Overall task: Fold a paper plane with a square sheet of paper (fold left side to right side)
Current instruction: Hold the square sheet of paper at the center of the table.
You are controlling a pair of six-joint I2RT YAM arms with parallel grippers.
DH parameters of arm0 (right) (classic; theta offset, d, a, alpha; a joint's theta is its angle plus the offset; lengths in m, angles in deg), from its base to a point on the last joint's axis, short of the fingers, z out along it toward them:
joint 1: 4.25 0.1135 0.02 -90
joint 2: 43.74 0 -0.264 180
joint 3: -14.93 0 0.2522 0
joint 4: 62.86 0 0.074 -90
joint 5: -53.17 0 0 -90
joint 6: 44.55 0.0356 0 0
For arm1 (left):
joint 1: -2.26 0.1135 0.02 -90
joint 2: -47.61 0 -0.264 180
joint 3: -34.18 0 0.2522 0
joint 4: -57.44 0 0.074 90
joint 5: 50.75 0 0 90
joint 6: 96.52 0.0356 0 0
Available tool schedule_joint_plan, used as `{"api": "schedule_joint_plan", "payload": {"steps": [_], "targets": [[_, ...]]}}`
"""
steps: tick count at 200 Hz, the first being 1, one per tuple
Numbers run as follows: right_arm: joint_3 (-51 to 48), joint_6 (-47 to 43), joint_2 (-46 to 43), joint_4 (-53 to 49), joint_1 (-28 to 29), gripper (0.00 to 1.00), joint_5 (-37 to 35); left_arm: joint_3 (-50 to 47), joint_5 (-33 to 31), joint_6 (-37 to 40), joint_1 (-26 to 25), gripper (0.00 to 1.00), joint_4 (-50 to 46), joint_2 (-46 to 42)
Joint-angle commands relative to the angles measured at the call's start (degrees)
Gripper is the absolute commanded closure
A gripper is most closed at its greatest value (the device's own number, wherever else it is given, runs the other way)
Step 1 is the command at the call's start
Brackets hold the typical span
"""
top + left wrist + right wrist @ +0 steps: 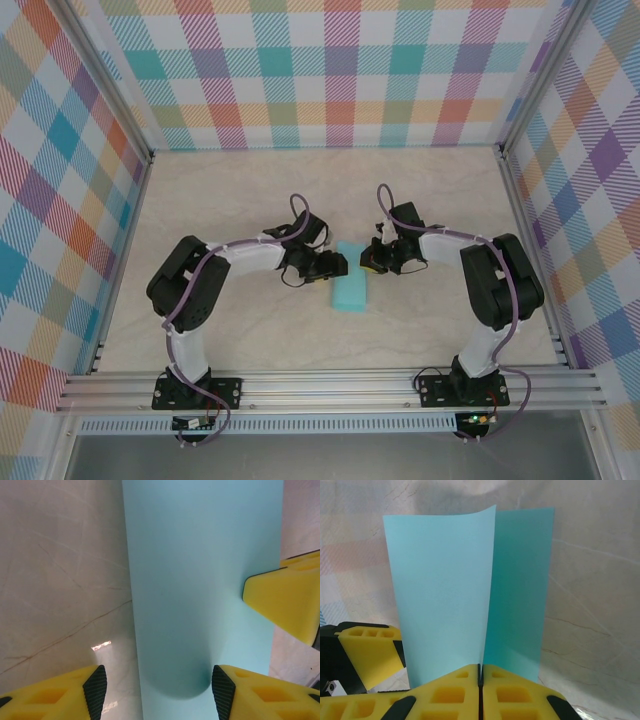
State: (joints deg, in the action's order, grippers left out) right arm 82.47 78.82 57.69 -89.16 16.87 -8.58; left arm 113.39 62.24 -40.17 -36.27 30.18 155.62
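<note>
The square sheet of paper (349, 291) lies light turquoise on the table between both grippers, half folded over. In the right wrist view one flap (442, 590) stands lifted over the darker lower layer (520, 590). My right gripper (481, 672) is shut on that flap's edge. My left gripper (159, 692) is open low over the sheet (200, 580): one fingertip (223, 690) is over the paper and the other (96, 690) over bare table to its left. In the top view the left gripper (335, 265) and right gripper (376, 262) face each other across the sheet, short of its far end.
The marble-patterned tabletop (250, 200) is walled by checked panels on three sides. A finger of the right gripper (285, 600) juts into the left wrist view, close to the sheet's right edge. The aluminium rail (320, 385) runs along the near edge.
</note>
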Motion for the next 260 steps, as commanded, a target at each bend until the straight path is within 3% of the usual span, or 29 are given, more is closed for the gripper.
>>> {"api": "schedule_joint_plan", "payload": {"steps": [1,57,80,136,170,260], "targets": [[0.5,-1.4,0.8,-0.4,0.4,0.91,-0.1,2.2,-0.8,-0.3,-0.8,0.42,-1.6,1.0],[0.9,-2.3,-0.2,-2.3,0.4,0.83,-1.5,3.4,-1.7,0.9,-2.0,0.51,-4.5,3.1],[1.2,-3.2,-2.2,-4.1,0.4,0.74,-3.2,3.9,-2.7,1.7,-2.2,0.52,-5.8,3.6],[0.7,-5.9,-10.7,-11.4,0.4,0.52,-15.0,3.8,-3.2,2.0,-2.2,0.52,-6.3,4.1],[-0.8,-6.3,-12.5,-13.7,0.4,0.52,-19.1,3.9,-3.7,1.3,-2.2,0.52,-6.4,4.3],[-2.7,-5.6,-11.6,-12.6,0.4,0.57,-18.4,4.5,-5.6,-0.8,-2.7,0.48,-8.4,4.8]]}}
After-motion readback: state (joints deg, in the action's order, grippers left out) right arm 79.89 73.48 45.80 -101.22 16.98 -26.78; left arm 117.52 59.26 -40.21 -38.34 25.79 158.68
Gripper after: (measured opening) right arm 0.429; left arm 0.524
